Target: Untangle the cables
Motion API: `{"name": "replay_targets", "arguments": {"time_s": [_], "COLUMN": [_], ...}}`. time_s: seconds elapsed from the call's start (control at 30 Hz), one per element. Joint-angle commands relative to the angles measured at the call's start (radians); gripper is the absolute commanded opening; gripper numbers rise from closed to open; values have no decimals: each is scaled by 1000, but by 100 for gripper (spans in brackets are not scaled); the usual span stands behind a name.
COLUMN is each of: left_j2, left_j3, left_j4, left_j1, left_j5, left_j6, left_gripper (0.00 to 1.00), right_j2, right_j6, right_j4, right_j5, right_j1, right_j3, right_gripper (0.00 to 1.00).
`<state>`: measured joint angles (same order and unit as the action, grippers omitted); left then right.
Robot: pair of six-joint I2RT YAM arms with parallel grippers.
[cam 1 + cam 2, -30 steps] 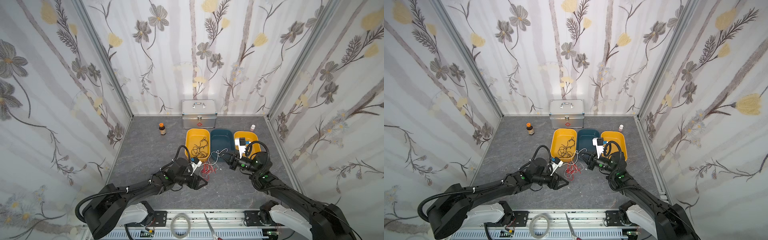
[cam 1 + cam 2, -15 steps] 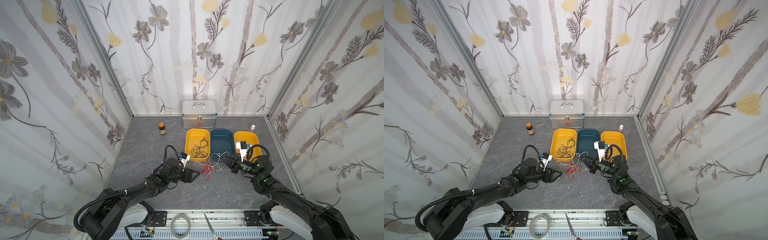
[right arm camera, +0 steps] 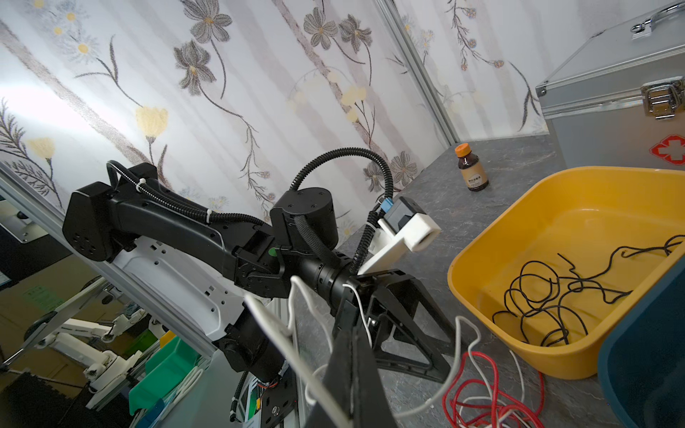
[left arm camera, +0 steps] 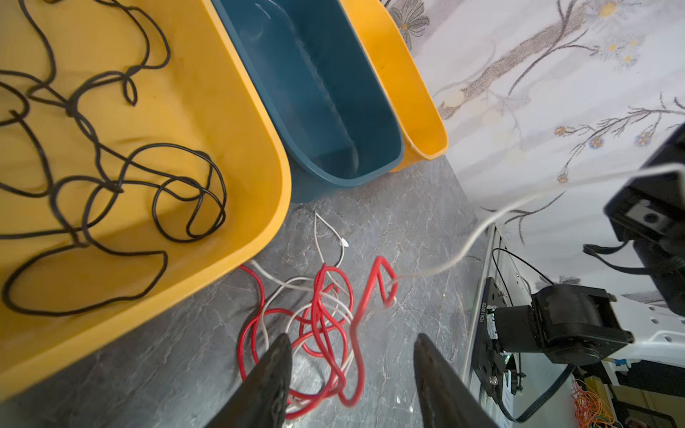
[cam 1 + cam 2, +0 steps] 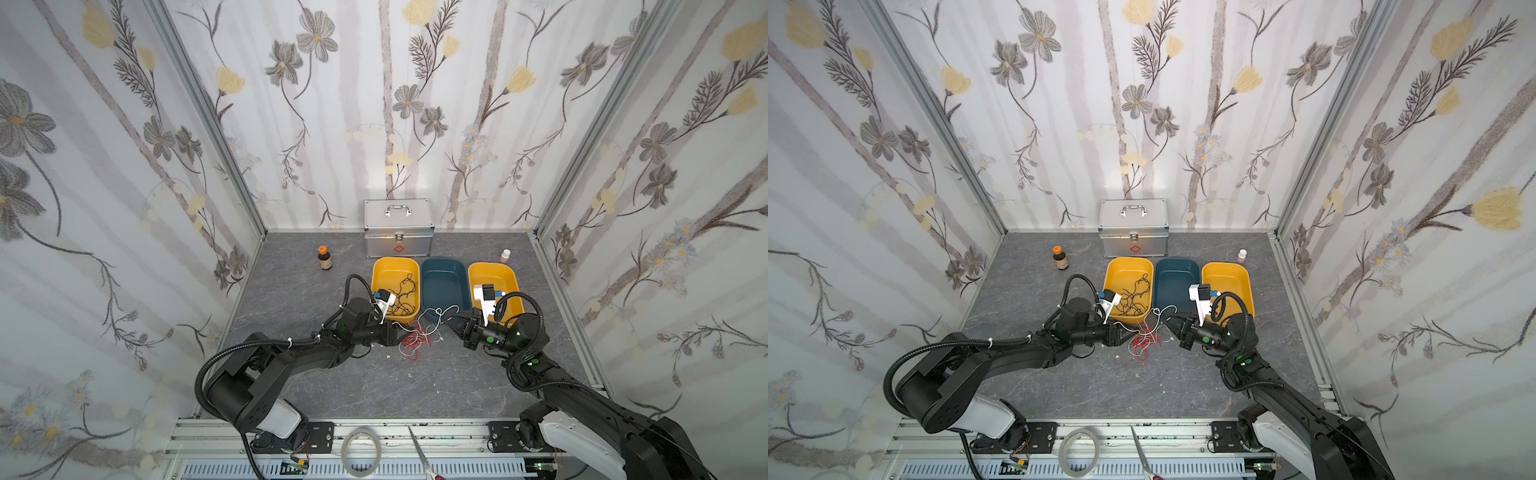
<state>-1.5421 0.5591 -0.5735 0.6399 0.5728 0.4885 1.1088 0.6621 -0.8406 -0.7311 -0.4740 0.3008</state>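
Note:
The red cable (image 5: 413,343) (image 4: 326,296) lies on the grey floor, tangled with the white cable (image 5: 432,318) (image 4: 482,229). The black cable (image 5: 401,293) (image 4: 111,185) lies apart from them inside the left yellow bin (image 5: 395,261). My left gripper (image 5: 401,332) (image 4: 351,339) is open, low over the near-left edge of the red loops, which lie between its fingers. My right gripper (image 5: 451,322) (image 3: 352,333) is shut on the white cable (image 3: 456,352), which runs slack from the tangle up to its jaws.
A blue bin (image 5: 442,266) and a second yellow bin (image 5: 492,268) stand right of the first. Behind them is a metal case (image 5: 398,226), with a brown bottle (image 5: 325,258) at its left and a small white bottle (image 5: 505,255) at far right. A tape ring (image 5: 360,451) and scissors (image 5: 422,453) lie on the front rail.
My left gripper pulled back to the left, then came forward to the red loops again, and its jaws have narrowed. The right gripper has stayed shut on the white cable and barely shifted.

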Motion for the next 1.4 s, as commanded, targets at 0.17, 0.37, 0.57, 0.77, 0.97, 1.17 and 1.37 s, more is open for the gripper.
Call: {"name": "replay_targets", "arguments": {"time_s": [0.17, 0.37, 0.57, 0.77, 0.97, 1.17, 1.37], "left_j2": [-138, -123, -42, 34, 97, 163, 204], "left_j3": [101, 102, 83, 87, 74, 59, 53], "left_j4": [-56, -56, -41, 38, 54, 115, 207], "left_j1": [9, 10, 10, 23, 23, 23, 23], "left_j5": [48, 55, 45, 36, 8, -2, 24], "left_j6": [-34, -23, -5, -31, -33, -69, -110], "left_gripper": [44, 24, 6, 2, 1, 0, 0], "right_j2": [-5, -17, -8, 16, 46, 34, 37], "right_j6": [18, -13, -49, -61, -73, -62, -58], "right_j4": [-29, 46, 159, 194, 244, 362, 374], "right_j5": [10, 64, 132, 148, 187, 325, 316], "right_j1": [-1, 1, 1, 1, 0, 11, 27], "right_j3": [-8, 2, 13, 7, 1, 17, 35], "right_gripper": [0, 0, 0, 0, 0, 0, 0]}}
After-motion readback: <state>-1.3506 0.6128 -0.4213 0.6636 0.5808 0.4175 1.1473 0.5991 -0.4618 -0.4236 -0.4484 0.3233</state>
